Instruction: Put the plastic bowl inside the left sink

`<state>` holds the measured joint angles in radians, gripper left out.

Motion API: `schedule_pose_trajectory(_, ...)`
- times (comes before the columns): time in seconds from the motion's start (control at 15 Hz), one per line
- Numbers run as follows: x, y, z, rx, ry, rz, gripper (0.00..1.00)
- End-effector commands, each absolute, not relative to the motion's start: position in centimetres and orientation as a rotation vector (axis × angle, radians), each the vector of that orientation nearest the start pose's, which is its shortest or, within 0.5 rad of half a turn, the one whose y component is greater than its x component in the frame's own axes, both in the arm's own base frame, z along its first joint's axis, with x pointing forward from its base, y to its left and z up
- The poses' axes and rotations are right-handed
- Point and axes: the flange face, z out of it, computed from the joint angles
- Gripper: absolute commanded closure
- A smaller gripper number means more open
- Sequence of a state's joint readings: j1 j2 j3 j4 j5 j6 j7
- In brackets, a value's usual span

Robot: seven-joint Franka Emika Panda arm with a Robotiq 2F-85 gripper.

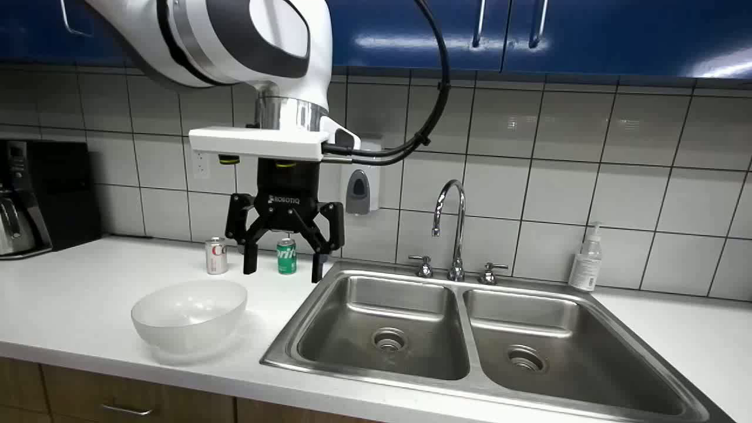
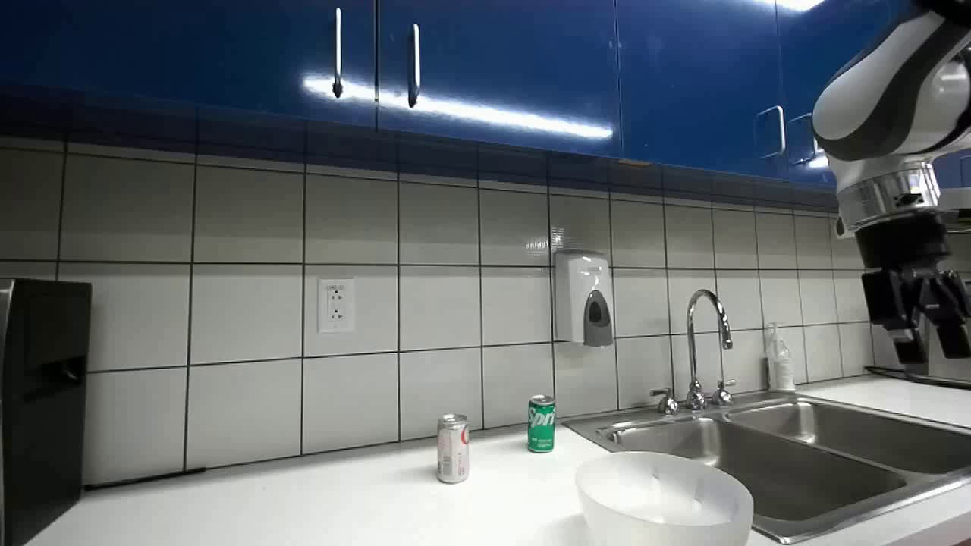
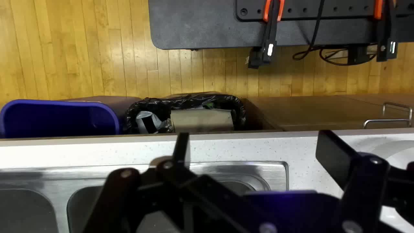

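Empty jaws, wide apart, clear of the bowl (image 1: 189,320).

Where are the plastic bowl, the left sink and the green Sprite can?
Plastic bowl (image 1: 190,336), in an exterior view: near outer wall.
Left sink (image 1: 351,339), in an exterior view: bare basin floor.
Green Sprite can (image 2: 542,426), in an exterior view: side wall, about mid-height.
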<state>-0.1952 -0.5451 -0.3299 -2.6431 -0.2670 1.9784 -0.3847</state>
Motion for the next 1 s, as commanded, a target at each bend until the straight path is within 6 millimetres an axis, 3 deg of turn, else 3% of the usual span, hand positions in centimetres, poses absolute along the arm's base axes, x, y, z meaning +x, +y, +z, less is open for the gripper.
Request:
schedule_pose_trajectory(0.0, 30.4, -19.0, 39.8, -3.139, -0.062, 0.235, 0.00)
schedule_pose_trajectory(0.47, 30.6, -18.5, 39.6, -3.139, -0.072, 0.236, 0.00)
schedule_pose_trajectory(0.73, 31.7, -15.3, 39.3, -3.133, -0.203, 0.200, 0.00)
schedule_pose_trajectory(0.93, 33.1, -11.8, 38.5, -3.123, -0.316, 0.178, 0.00)
